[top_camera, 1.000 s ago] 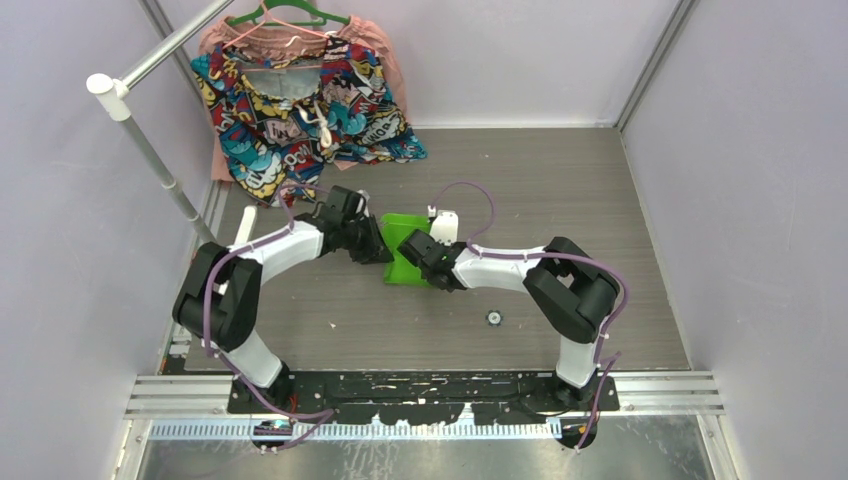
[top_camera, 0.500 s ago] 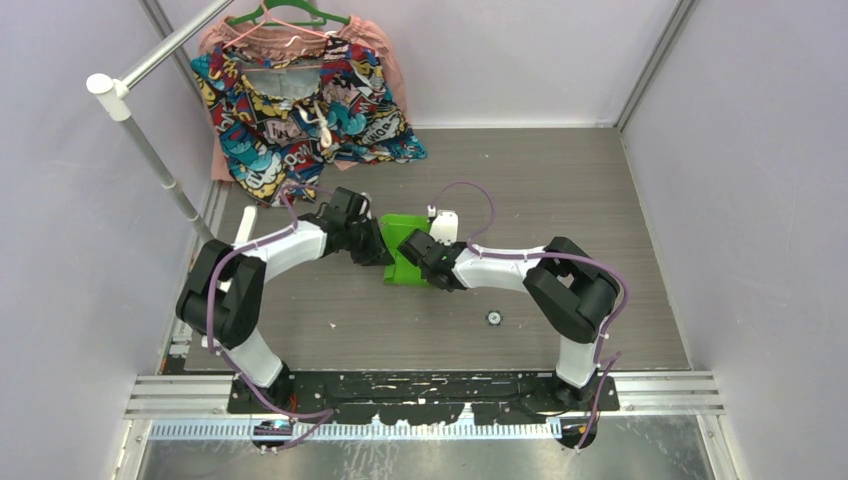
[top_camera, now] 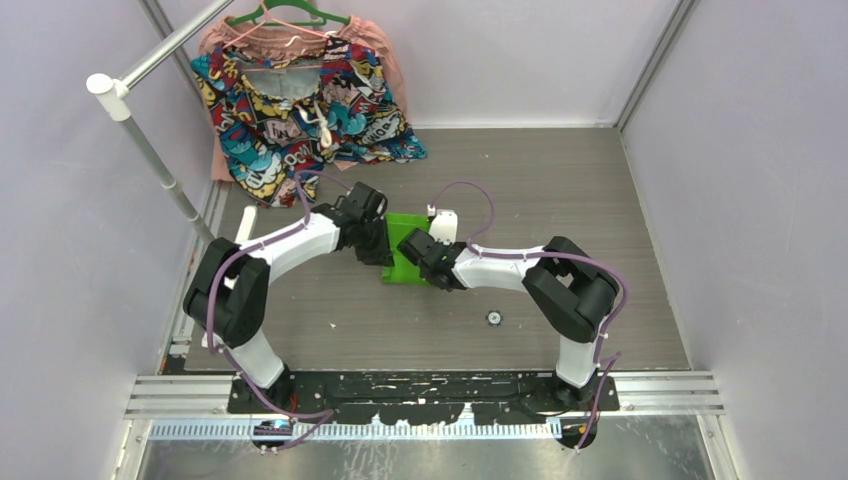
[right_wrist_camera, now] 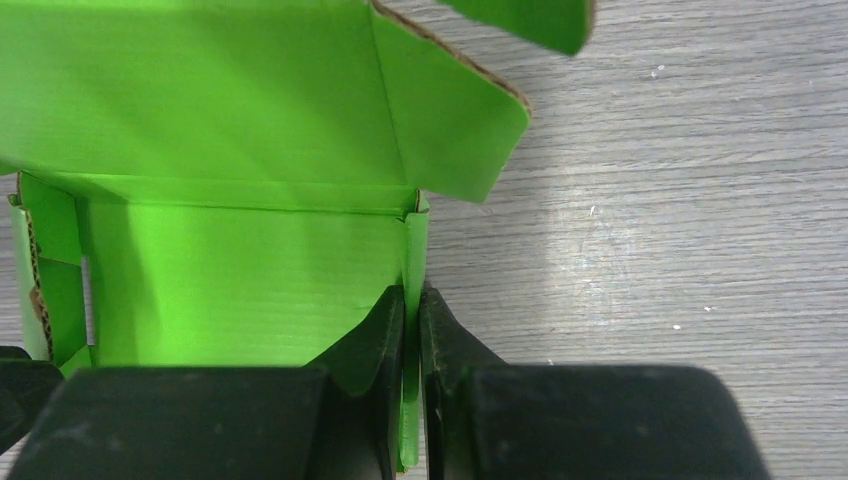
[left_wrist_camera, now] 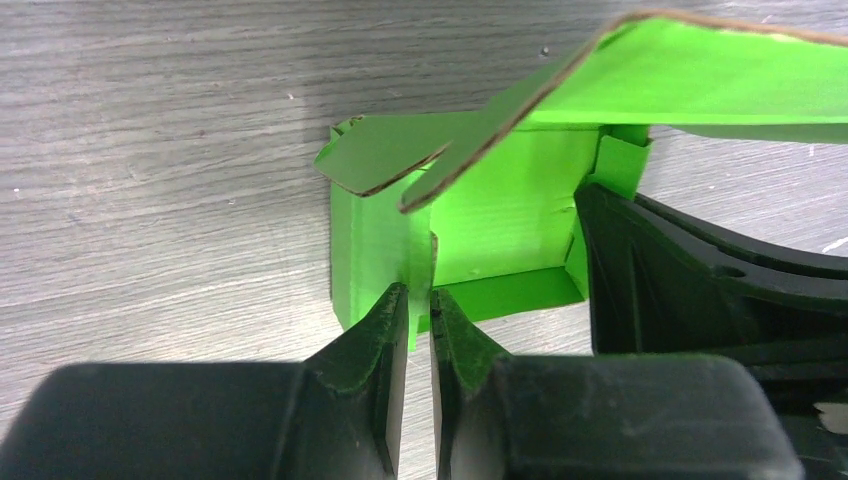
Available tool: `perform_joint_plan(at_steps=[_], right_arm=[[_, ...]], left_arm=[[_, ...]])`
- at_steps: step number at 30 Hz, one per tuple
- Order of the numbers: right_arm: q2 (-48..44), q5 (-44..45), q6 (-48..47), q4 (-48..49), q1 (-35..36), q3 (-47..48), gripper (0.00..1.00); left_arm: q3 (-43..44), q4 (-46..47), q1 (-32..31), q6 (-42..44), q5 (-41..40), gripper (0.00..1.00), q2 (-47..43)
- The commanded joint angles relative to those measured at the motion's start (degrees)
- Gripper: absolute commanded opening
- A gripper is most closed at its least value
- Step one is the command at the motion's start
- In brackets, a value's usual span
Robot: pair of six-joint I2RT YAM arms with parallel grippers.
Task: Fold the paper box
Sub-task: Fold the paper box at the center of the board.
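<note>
Pinching side wall of bright green thin card box (left_wrist_camera: 500,225) with left fingers (left_wrist_camera: 375,345), other wall with right fingers (right_wrist_camera: 372,340). Grip tight, hold walls straight up, loose top flap (left_wrist_camera: 700,80) still open.

A comic-print garment (top_camera: 300,115) on a green hanger (top_camera: 287,14) drapes onto the grey table (top_camera: 560,190); a small dark disc (top_camera: 493,318) lies apart.
</note>
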Motion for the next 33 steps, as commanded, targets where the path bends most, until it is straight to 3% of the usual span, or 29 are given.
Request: perform_joint_plan(at_steps=[1, 12, 24, 33], right_arm=[[3.4, -4.8, 0.7, -3.3, 0.1, -2.5, 0.01], [3.5, -4.9, 0.7, -3.0, 0.1, -2.7, 0.01], [3.7, -4.9, 0.7, -2.8, 0.2, -2.8, 0.01], [3.5, -4.8, 0.7, -3.0, 0.1, -2.8, 0.01]], left_arm=[[1.2, -2.2, -0.4, 1.4, -2.0, 0.15, 1.3], [3.4, -4.2, -2.3, 1.9, -4.1, 0.14, 3.2], [10.5, -15.0, -5.9, 4.1, -15.9, 0.14, 7.0], [10.7, -14.6, -6.8, 4.4, -16.2, 0.14, 8.9]])
